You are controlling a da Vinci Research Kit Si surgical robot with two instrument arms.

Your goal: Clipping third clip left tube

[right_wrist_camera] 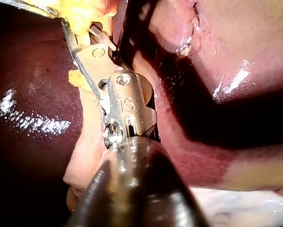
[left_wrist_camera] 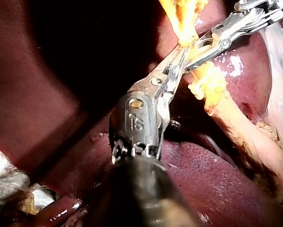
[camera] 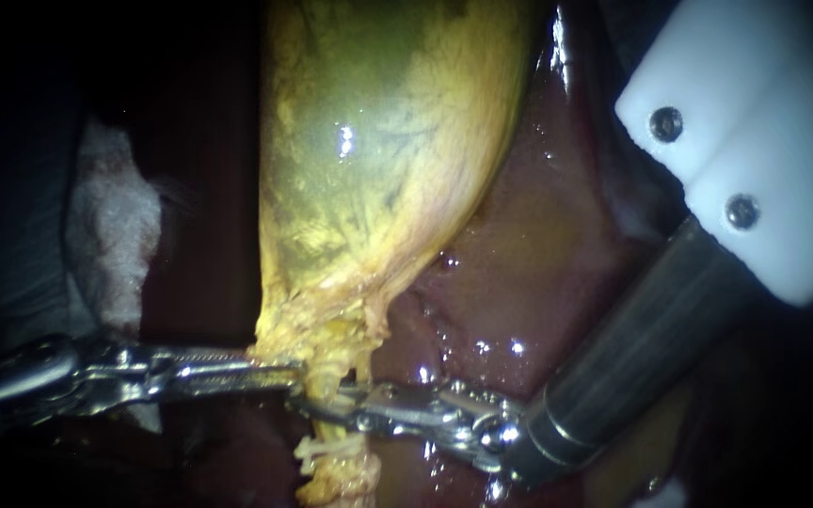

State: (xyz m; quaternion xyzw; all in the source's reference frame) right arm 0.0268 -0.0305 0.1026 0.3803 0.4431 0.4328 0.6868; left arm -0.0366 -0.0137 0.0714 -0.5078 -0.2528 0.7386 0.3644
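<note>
Below the gallbladder, the yellow tube runs far to near; the left tool clenches it from the left, while the right tool, jaws parted, straddles it crosswise, slightly nearer.

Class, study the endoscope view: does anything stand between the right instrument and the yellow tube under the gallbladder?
Nothing visible does. The right instrument lies against the tube, just below where the left instrument meets it from the opposite side.
</note>
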